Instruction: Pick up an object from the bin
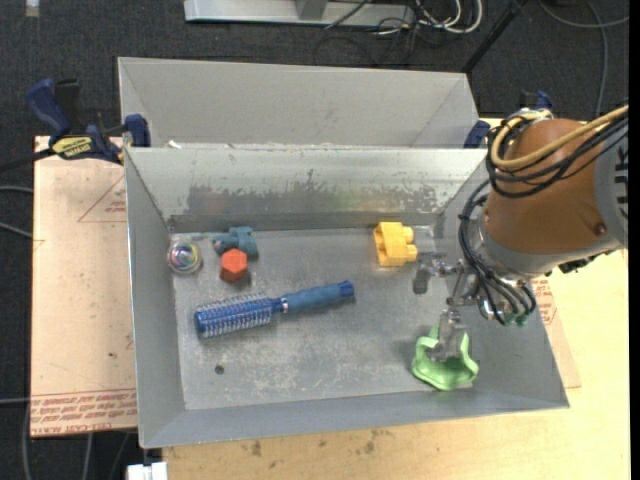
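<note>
Green floppy lump [442,371] lies in the near right corner of the bin [330,363]. Claw [452,340] right over it, low. Apart or together: cannot tell. Blue hairbrush [270,309] mid-floor.

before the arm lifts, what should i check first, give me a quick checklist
1. Claw on a target: ok. It sits low over the green floppy thing in the bin's near right corner.
2. Green floppy thing actually gripped: cannot tell. The contact is not clear from above.
3. Neighbours out of the way: ok. The yellow block and the blue hairbrush lie apart from it.
4. Nothing stacked on the target: ok. It lies alone on the bin floor.
5. Room beside the bin wall: cannot tell. The target lies close to the right slope.
</note>
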Controlling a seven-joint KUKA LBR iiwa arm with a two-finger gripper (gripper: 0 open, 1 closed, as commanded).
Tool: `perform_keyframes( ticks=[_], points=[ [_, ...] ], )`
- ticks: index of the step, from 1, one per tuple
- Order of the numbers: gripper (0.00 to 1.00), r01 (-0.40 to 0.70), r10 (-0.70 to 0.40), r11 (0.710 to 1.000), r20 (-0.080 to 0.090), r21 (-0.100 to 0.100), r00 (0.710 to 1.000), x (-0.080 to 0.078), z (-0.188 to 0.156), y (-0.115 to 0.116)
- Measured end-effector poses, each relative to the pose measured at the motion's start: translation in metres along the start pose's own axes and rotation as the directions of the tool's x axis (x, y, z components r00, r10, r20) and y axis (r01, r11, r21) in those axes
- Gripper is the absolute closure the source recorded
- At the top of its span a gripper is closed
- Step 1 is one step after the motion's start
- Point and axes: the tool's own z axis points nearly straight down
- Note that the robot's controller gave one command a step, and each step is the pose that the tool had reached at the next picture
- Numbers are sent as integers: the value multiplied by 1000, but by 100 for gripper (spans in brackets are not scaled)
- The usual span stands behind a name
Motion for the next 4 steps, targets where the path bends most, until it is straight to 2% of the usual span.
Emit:
perform_keyframes(
  ticks=[1, 2, 3, 4],
  points=[
    [0, 279, -279, 960, 8, 3, 960, 7, 125, -81],
    [100, 286, -286, 958, 11, -5, 958, 6, 123, -74],
    [100, 311, -311, 950, 15, 7, 950, 16, -6, -55],
    [100, 346, -346, 938, 18, 10, 938, -4, -109, -55]
  ],
)
